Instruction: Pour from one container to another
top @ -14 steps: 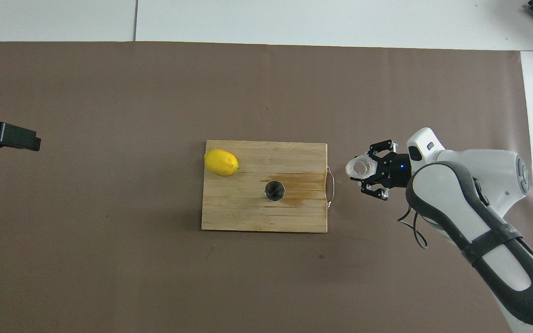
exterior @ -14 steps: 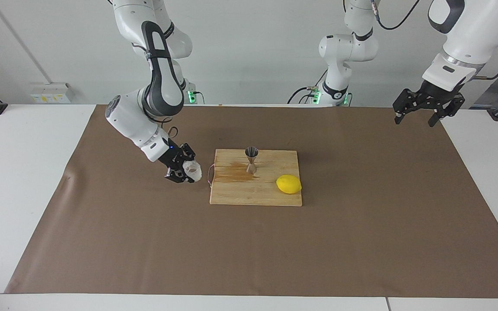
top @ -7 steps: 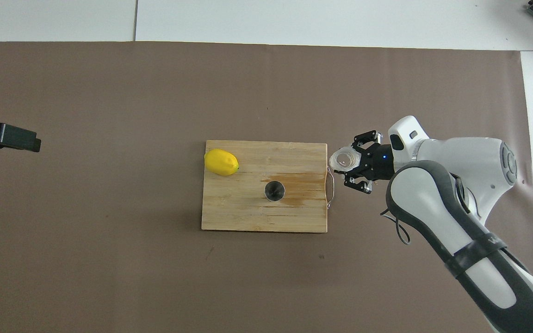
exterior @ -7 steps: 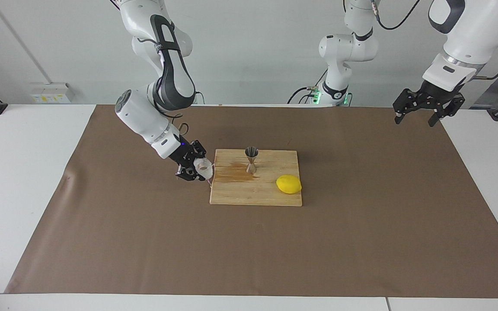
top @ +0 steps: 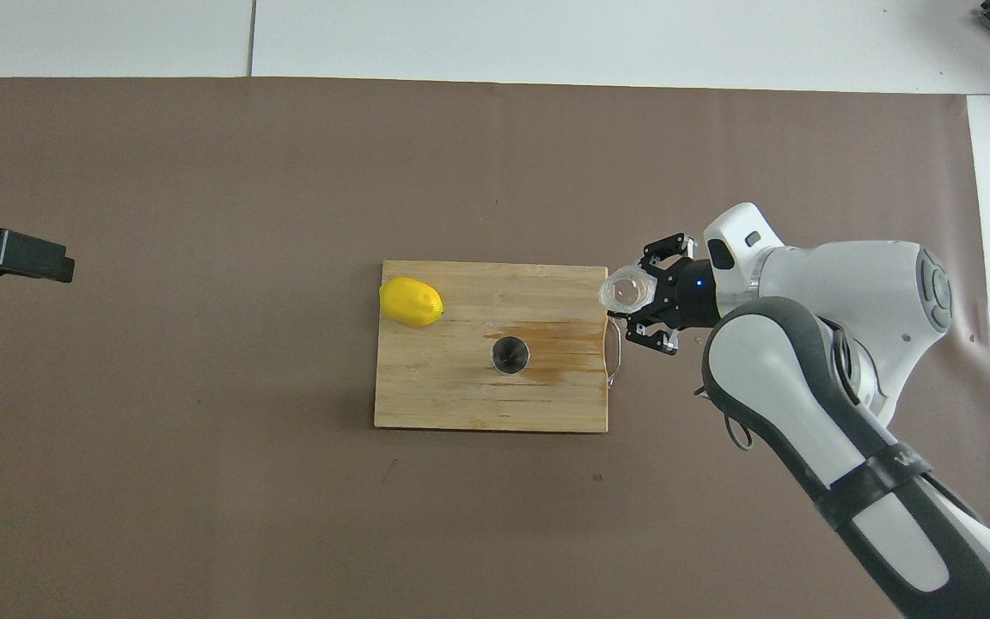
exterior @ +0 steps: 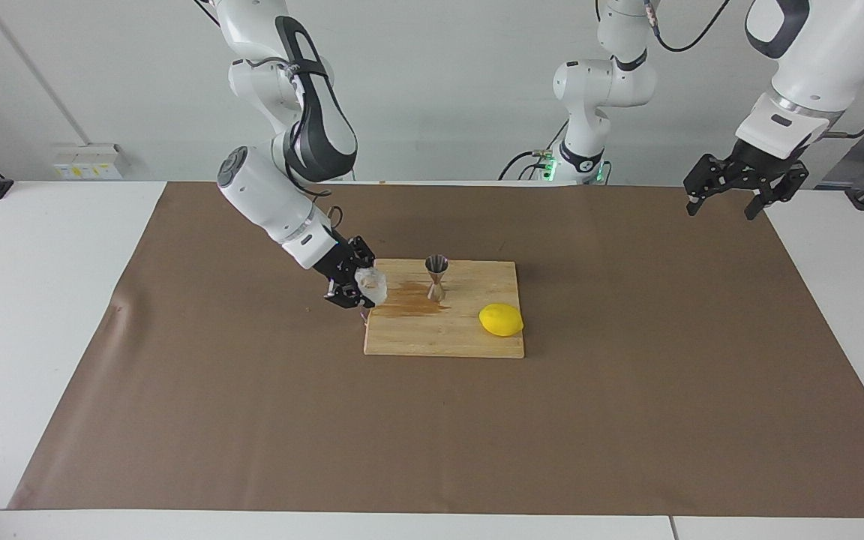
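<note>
Right pincer pinching glass cup over the board's right-arm end; jigger stands upright mid-board, toward the left arm's end from the cup (left pincer spread, waiting).

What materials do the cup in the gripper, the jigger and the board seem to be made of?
Cup: clear, whitish and knobbly, so probably cut glass, perhaps plastic.
Jigger: shiny grey with reflections, likely polished steel.
Board: pale strips with visible grain and a darker stain, apparently unvarnished wood.
</note>
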